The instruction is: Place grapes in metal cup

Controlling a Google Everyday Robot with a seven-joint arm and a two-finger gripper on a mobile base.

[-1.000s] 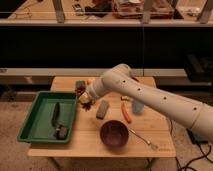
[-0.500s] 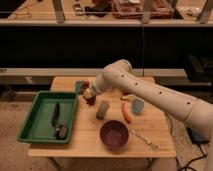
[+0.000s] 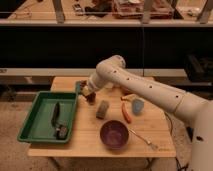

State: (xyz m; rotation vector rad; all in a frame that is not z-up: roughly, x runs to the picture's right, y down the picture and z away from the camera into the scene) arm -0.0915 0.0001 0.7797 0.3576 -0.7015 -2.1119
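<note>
My fingers (image 3: 89, 94) are well above the back-left part of the desk (image 3: 80, 142), just off the tray's (image 3: 30, 131) back right corner. Can't tell if they're wide, narrow or holding anything; my own wrist hides that.

Grapes (image 3: 92, 98): a dark reddish clump right at my fingers, back-left area. Can't tell if it's lifted or resting on the desk.

Metal cup (image 3: 102, 109): grey, just beside the grapes toward the desk middle. Carrot (image 3: 126, 112) and blue cup (image 3: 137, 106) lie to the right of it, bowl (image 3: 114, 134) near the front edge.

Handling, my judgement: the bunch is light, soft and floppy. It will sag and swing, and single grapes could squash or drop off. Best to pinch mid-bunch across the narrow side, gently. The cup mouth is small and the bunch is long, so go in end-first. The cup looks light and could tip or slide if bumped.
</note>
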